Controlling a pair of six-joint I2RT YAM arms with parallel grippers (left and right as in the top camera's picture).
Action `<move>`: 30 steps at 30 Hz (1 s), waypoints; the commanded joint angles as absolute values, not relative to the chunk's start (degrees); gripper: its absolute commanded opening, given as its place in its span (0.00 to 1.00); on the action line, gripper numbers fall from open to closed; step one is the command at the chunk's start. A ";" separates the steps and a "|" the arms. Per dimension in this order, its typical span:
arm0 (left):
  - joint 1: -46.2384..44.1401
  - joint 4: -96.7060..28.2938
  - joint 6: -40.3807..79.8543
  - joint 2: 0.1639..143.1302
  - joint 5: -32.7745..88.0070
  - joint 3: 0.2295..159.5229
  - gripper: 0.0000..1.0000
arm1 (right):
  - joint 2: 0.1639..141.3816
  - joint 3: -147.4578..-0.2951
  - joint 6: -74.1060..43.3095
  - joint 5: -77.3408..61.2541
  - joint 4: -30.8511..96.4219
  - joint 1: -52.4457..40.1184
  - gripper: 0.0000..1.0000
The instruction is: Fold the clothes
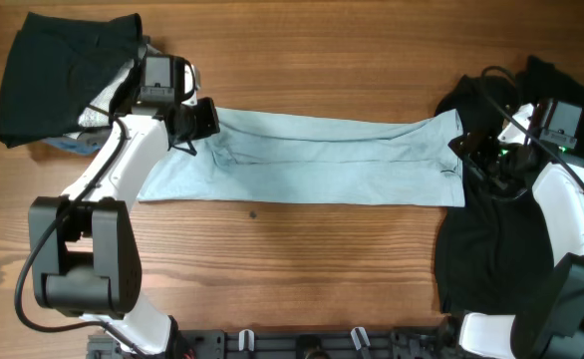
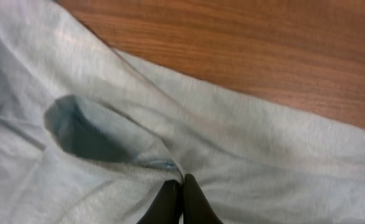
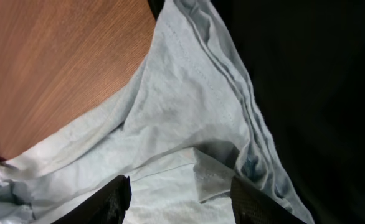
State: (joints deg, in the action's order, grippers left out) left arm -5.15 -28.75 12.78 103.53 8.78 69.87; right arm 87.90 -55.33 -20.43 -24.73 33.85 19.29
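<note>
A: Near side first. What's in front of the blue T-shirt (image 1: 302,165)?
B: Bare wooden table (image 1: 302,269), one strip along the shirt's near edge. Nothing else to log there.

A: And by the shirt's right end?
B: The right black garment (image 1: 491,249). It's spread out loose, running from nearer than the shirt to past that end. The blue hem lies right against the black cloth, and the right wrist view shows the same.

A: The shirt itself?
B: It's folded lengthwise into a long narrow band, lying flat. It runs left to right across the middle of the table. Layered edges show along its length, and it's a bit rumpled at both ends.

A: Right gripper (image 1: 468,150)?
B: It's at the shirt's right end, just over the cloth. The fingers (image 3: 117,199) are spread wide. Blue cloth lies between them, but they aren't closed on it. It grips nothing.

A: Left gripper (image 1: 194,125)?
B: It's at the shirt's left end, far corner. The fingertips (image 2: 195,202) are pressed together with a pucker of blue cloth pinched at the tips, and creases run straight into them. A small open pocket of cloth sits just beside them.

A: Anything farther out?
B: The far black garment (image 1: 63,75), beyond the shirt's left end on the far side. It's folded flat on top of a stack, with the left arm's wrist over its edge. I see no contact with the shirt.
</note>
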 commanded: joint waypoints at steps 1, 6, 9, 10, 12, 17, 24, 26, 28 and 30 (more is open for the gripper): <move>-5.26 -28.93 15.38 103.07 7.84 70.70 0.04 | 87.15 -55.79 -19.51 -22.24 33.87 19.05 0.56; -5.26 -29.10 15.90 103.07 7.84 70.70 0.04 | 87.15 -55.79 -18.09 -22.31 33.41 19.03 0.57; -5.26 -28.99 15.86 103.07 7.77 70.70 0.04 | 87.15 -55.79 -17.96 -21.89 33.52 19.05 0.61; -5.26 -28.60 15.79 103.07 7.60 70.70 0.04 | 87.15 -55.79 -17.98 -21.91 33.54 19.05 0.61; -5.26 -26.57 15.42 103.07 5.19 70.70 0.04 | 87.15 -55.79 -17.98 -21.89 33.52 19.05 0.62; -6.20 -21.76 15.42 103.07 3.99 70.70 0.04 | 87.15 -55.79 -18.00 -21.89 33.69 19.05 0.62; -7.77 -21.47 15.20 103.13 3.92 70.67 0.36 | 87.15 -55.79 -18.00 -21.91 33.95 19.05 0.62; -6.59 -24.71 13.26 102.15 2.20 71.02 0.51 | 87.15 -55.79 -17.34 -21.91 35.29 19.05 0.63; -4.84 -27.59 13.28 100.12 1.80 71.29 0.52 | 87.15 -55.79 -16.43 -21.87 36.14 19.05 0.63; -2.09 -32.58 13.28 97.62 1.80 71.29 0.53 | 87.15 -55.79 -16.43 -21.89 37.15 19.05 0.63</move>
State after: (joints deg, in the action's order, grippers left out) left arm -5.50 -28.82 14.41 102.37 3.25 70.15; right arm 87.90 -55.33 -17.87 -22.83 36.34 19.29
